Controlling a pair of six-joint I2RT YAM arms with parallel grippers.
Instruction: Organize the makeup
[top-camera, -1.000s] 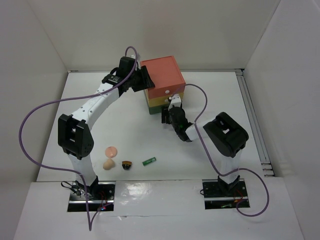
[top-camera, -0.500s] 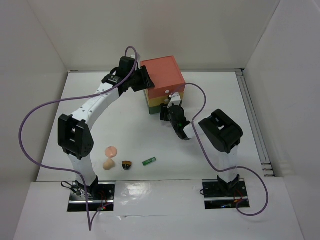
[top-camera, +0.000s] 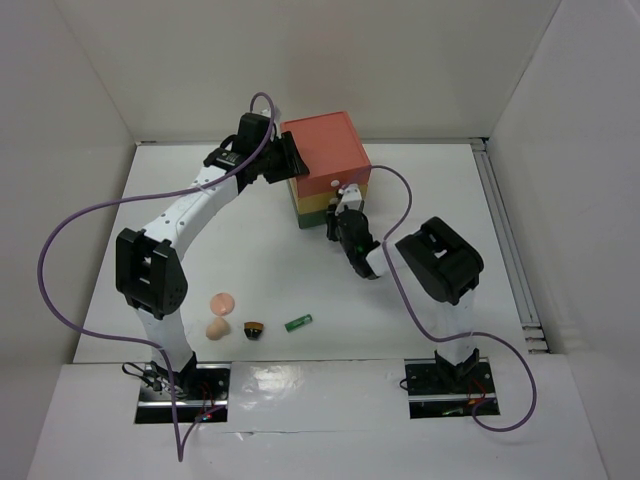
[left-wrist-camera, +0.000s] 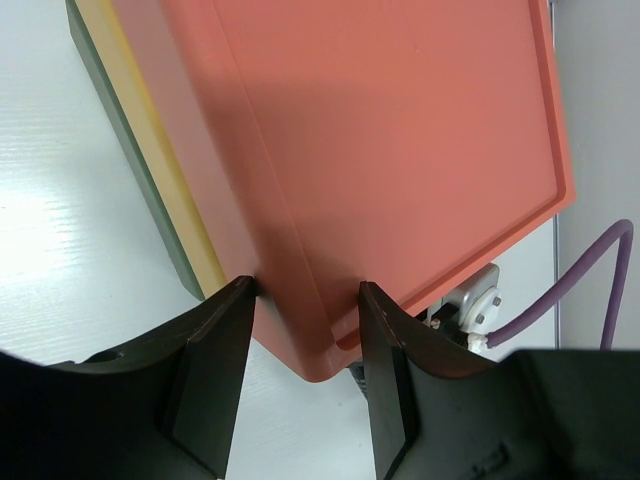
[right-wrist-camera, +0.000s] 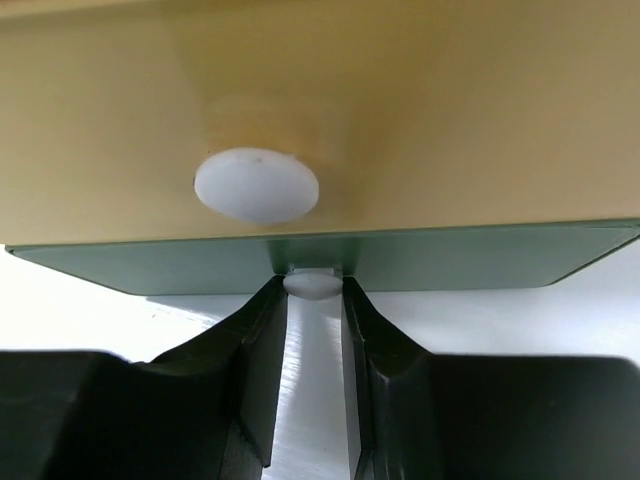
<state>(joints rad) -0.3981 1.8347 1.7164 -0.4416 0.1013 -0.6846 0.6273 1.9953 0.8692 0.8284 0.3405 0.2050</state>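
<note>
Four pieces of makeup lie in a loose row on the surface (top-camera: 250, 250), near the left arm's base. The peach puff (top-camera: 222, 300) is farthest back, with the sponge (top-camera: 216, 327) just in front of it. The black compact (top-camera: 254, 329) sits right of the sponge, and the green tube (top-camera: 298, 322) lies right of the compact, slightly apart from it. All four are well apart from both pincers, and nothing touches them.

The left pincer (top-camera: 290, 165) is far back, at the left top corner of the box (top-camera: 325, 145). In the left wrist view the left pincer (left-wrist-camera: 305, 288) straddles the orange top's corner, one finger against the side wall and the other over the top face. The box (left-wrist-camera: 400, 120) fills the gap between them, so the pincer looks clamped on that corner.

The right pincer (top-camera: 340, 212) is at the front of the box, low down. Its wrist view shows the right pincer (right-wrist-camera: 313, 290) closed on the small white knob (right-wrist-camera: 312, 285) of the green drawer (right-wrist-camera: 450, 260), a finger touching each side. Above it is the yellow drawer (right-wrist-camera: 450, 110), whose larger white knob is untouched. The makeup lies left of this pincer and nearer the arm bases, with bare surface between
</note>
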